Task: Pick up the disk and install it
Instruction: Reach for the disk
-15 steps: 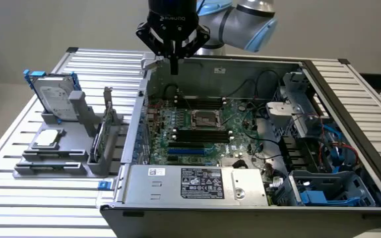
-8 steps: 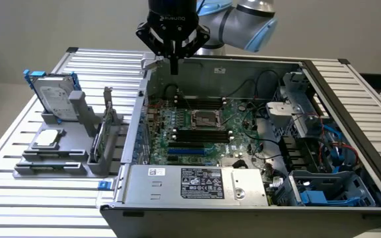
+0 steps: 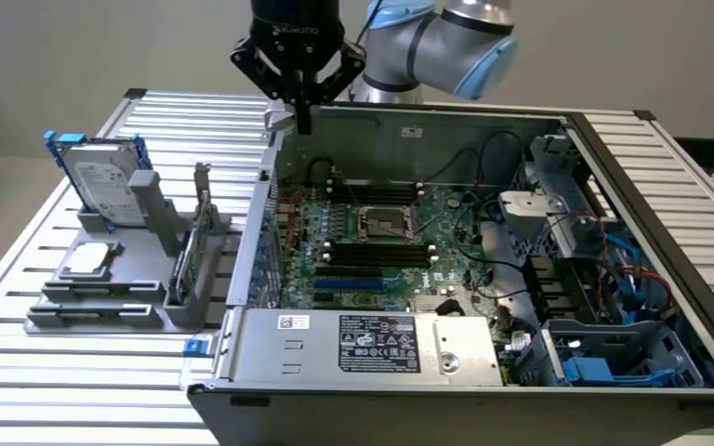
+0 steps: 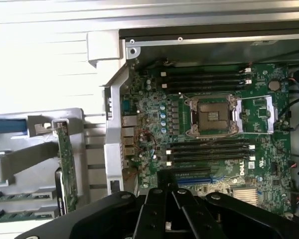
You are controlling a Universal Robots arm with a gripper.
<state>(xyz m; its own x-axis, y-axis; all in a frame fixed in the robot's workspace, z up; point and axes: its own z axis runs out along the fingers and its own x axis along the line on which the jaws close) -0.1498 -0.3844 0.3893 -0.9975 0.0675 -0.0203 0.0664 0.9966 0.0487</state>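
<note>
The disk (image 3: 100, 181), a silver drive with a white label and blue side rails, stands upright in a grey holder (image 3: 97, 297) on the exterior view's left. My gripper (image 3: 304, 119) hangs shut and empty above the far left corner of the open computer case (image 3: 271, 158), well apart from the disk. In the wrist view the closed black fingers (image 4: 167, 191) point down over the motherboard (image 4: 209, 124) near its edge.
A long green circuit card (image 3: 196, 246) stands on edge in the holder beside the case wall, and a small square chip (image 3: 90, 260) lies flat on it. The case holds an open processor socket (image 3: 389, 223), a power supply (image 3: 370, 344) and a blue drive bay (image 3: 612, 367).
</note>
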